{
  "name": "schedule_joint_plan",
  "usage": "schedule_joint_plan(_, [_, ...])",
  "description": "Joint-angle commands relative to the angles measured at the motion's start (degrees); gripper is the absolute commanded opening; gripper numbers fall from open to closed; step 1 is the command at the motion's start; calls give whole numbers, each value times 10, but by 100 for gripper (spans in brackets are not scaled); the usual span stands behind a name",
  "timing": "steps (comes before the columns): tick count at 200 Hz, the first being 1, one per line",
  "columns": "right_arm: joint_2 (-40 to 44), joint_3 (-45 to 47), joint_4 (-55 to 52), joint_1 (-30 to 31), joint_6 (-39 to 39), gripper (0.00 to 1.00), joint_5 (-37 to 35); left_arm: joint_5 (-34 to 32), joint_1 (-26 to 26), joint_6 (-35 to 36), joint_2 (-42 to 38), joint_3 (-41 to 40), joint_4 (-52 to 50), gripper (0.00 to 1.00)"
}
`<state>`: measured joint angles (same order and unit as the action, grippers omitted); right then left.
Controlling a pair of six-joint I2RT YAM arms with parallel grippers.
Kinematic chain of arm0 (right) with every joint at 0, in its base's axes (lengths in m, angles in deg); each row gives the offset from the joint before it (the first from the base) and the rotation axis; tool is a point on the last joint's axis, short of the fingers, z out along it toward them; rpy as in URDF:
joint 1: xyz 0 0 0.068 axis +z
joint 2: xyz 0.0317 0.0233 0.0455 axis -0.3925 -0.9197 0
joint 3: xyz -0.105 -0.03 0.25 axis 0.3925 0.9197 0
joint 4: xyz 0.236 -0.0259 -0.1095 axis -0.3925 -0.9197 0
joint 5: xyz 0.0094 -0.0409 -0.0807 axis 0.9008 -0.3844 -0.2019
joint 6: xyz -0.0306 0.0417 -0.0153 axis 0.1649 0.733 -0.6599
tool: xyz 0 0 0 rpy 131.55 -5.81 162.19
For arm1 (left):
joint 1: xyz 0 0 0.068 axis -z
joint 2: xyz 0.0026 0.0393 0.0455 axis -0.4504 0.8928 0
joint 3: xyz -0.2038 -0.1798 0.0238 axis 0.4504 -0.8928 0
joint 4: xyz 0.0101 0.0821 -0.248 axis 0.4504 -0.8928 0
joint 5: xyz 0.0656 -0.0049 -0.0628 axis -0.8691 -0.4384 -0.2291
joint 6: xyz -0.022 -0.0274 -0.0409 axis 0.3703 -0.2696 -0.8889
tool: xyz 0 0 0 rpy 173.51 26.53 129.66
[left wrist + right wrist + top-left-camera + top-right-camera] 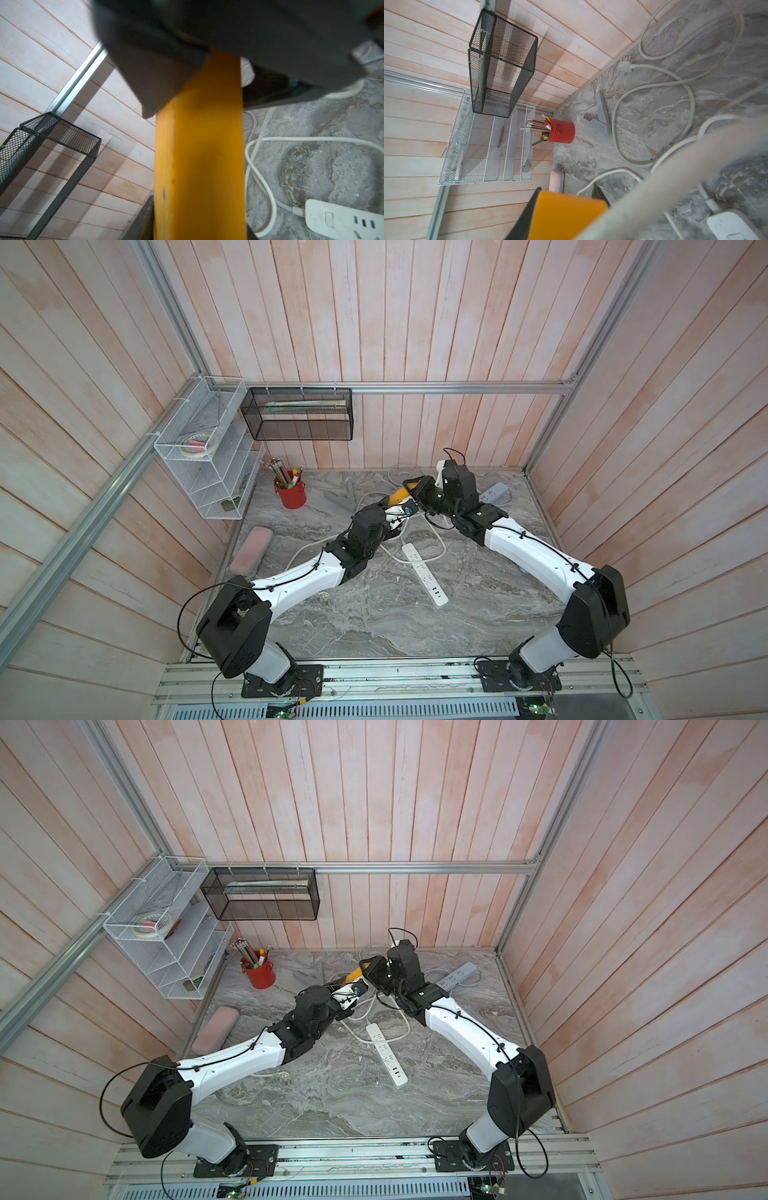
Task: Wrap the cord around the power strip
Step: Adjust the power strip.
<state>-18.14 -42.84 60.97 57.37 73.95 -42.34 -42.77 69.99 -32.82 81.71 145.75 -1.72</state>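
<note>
Power strip (424, 574): white, lay flat at the middle of the table (374, 622), unwrapped.
Cord (311, 139): lay in loose loops on the marble just beyond the strip.
Left gripper (401, 498): hung above the loops, close to the right one; it held a yellow object.
Right gripper (419, 488): cord crossed close before its wrist camera; hold unconfirmed.
Far edge: grey strip (494, 492), red pencil cup (292, 495).
</note>
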Motion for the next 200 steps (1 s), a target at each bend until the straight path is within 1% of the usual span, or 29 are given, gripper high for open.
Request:
schedule_joint_plan(1, [6, 38, 53, -17, -52, 22, -22, 20, -2, -87, -23, 44, -43, 40])
schedule_joint_plan(7, [11, 51, 69, -25, -57, 19, -20, 27, -2, -100, -29, 53, -68, 46])
schedule_joint_plan(26, [30, 95, 127, -49, -85, 8, -8, 61, -3, -151, -50, 85, -161, 59])
schedule_joint_plan(29, [32, 102, 139, -54, -93, 8, -3, 65, -3, -160, -52, 89, -175, 61])
schedule_joint_plan(36, [38, 116, 164, -65, -118, 7, 12, 73, -4, -180, -58, 98, -203, 71])
schedule_joint_plan(40, [42, 123, 178, -71, -135, 6, 24, 76, -4, -189, -61, 102, -218, 75])
schedule_joint_plan(55, [56, 148, 230, -90, -207, 5, 80, 97, -17, -227, -64, 122, -274, 84])
schedule_joint_plan(68, [67, 164, 258, -100, -290, 5, 139, 166, -49, -273, -57, 153, -331, 85])
schedule_joint_plan(78, [76, 174, 265, -102, -351, 6, 178, 243, -80, -312, -47, 175, -365, 84])
schedule_joint_plan(89, [87, 182, 262, -102, -415, 7, 208, 318, -108, -348, -40, 187, -381, 83])
schedule_joint_plan(100, [98, 193, 276, -103, -445, 7, 248, 393, -134, -380, -36, 184, -371, 83])
schedule_joint_plan(122, [99, 198, 331, -108, -433, 9, 344, 527, -164, -438, -18, 169, -322, 83])
schedule_joint_plan(129, [95, 192, 339, -108, -424, 9, 361, 565, -165, -461, -10, 167, -311, 83])
schedule_joint_plan(145, [85, 185, 370, -109, -397, 9, 393, 635, -166, -482, 0, 152, -282, 83])
schedule_joint_plan(181, [63, 172, 452, -114, -313, 8, 462, 723, -167, -517, 2, 111, -217, 82])
schedule_joint_plan(200, [56, 164, 497, -115, -271, 8, 482, 746, -167, -541, 0, 95, -179, 78])
